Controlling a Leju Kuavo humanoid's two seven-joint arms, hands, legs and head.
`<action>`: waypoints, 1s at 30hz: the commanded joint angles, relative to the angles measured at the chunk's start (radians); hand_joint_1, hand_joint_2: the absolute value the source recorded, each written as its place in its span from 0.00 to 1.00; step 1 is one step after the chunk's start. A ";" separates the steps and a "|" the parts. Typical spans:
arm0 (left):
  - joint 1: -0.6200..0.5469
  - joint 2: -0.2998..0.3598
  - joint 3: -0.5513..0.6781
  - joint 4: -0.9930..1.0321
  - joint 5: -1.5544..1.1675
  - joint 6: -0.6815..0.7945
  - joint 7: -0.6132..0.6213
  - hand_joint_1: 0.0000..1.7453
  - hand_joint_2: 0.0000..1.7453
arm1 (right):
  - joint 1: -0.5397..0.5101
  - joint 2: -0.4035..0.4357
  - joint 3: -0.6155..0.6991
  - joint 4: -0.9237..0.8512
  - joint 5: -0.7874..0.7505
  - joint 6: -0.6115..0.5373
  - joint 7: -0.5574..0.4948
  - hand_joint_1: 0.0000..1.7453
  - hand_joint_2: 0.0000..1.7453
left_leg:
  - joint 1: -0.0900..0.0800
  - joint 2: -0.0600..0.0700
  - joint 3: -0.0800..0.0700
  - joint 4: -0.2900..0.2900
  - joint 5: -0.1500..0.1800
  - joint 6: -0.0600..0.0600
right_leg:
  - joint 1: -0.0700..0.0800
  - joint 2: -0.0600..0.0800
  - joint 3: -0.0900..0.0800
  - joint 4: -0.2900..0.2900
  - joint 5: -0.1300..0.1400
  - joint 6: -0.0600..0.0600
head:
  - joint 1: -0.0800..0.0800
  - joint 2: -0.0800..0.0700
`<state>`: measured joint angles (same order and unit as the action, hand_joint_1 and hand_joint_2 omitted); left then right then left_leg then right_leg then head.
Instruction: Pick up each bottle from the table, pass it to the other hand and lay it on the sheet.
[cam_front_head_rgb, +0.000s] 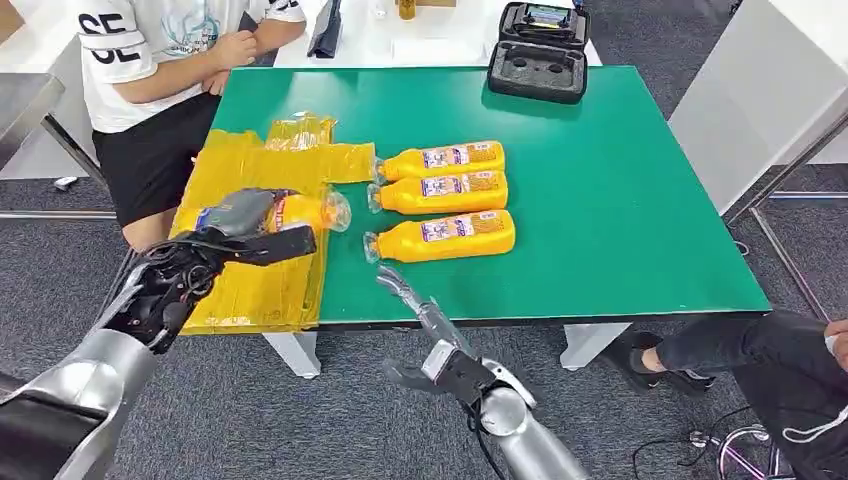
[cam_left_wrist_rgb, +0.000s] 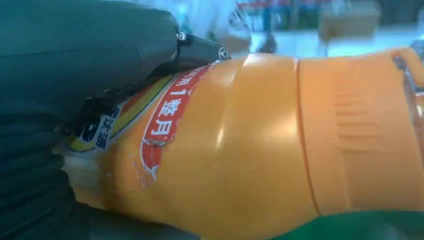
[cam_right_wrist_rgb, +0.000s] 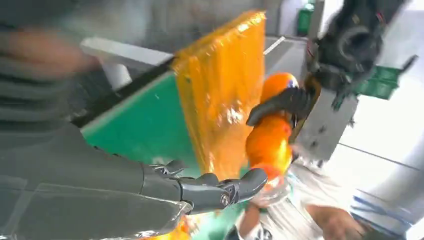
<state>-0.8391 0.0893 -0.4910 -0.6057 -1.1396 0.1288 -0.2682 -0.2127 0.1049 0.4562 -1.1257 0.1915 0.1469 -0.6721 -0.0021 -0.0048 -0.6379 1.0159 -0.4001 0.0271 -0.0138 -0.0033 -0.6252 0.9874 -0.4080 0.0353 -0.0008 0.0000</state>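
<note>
While your left hand (cam_front_head_rgb: 190, 270) grips an orange bottle (cam_front_head_rgb: 300, 212) over the yellow sheet (cam_front_head_rgb: 250, 290) at lower left, your right hand (cam_front_head_rgb: 420, 310) hangs open and empty. It looks rigid, slick plastic; hold mid-body.

Plenty of bare green desk (cam_front_head_rgb: 620, 200) on the right side, wide open for a reach. Middle's blocked by three bottles (cam_front_head_rgb: 445, 189) lying side by side, just beside the yellow sheet (cam_front_head_rgb: 250, 290). Black case (cam_front_head_rgb: 537, 55) hogs the far edge, and a person (cam_front_head_rgb: 160, 70) sits close by the far-left corner.
</note>
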 joint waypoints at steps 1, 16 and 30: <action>-0.069 -0.012 -0.175 0.171 -0.062 -0.065 0.020 1.00 1.00 | -0.006 0.012 -0.038 0.041 0.039 0.041 0.012 0.00 1.00 | 0.001 0.001 0.004 -0.001 -0.001 -0.001 | 0.001 0.000 0.004 -0.001 -0.001 -0.001 | -0.001 0.000; -0.031 0.001 -0.116 0.193 -0.061 -0.157 0.082 1.00 1.00 | -0.098 0.027 -0.012 0.171 0.030 0.062 -0.009 0.00 1.00 | 0.001 0.003 0.004 -0.001 -0.002 -0.001 | 0.001 0.003 0.004 -0.001 -0.001 -0.001 | 0.000 0.000; -0.112 -0.028 -0.033 0.298 -0.041 -0.229 0.160 1.00 1.00 | -0.113 0.041 -0.006 0.216 0.029 0.042 0.002 0.00 1.00 | 0.002 0.001 0.004 0.001 -0.002 -0.002 | 0.002 0.002 0.004 0.000 -0.002 -0.001 | 0.000 0.000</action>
<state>-0.8627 0.0942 -0.5825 -0.4280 -1.2074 -0.0660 -0.0980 -0.2858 0.1473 0.4406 -0.9934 0.2243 0.2037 -0.6744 -0.0014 -0.0043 -0.6382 1.0158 -0.3998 0.0269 -0.0132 -0.0020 -0.6255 0.9877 -0.4079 0.0352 -0.0011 0.0000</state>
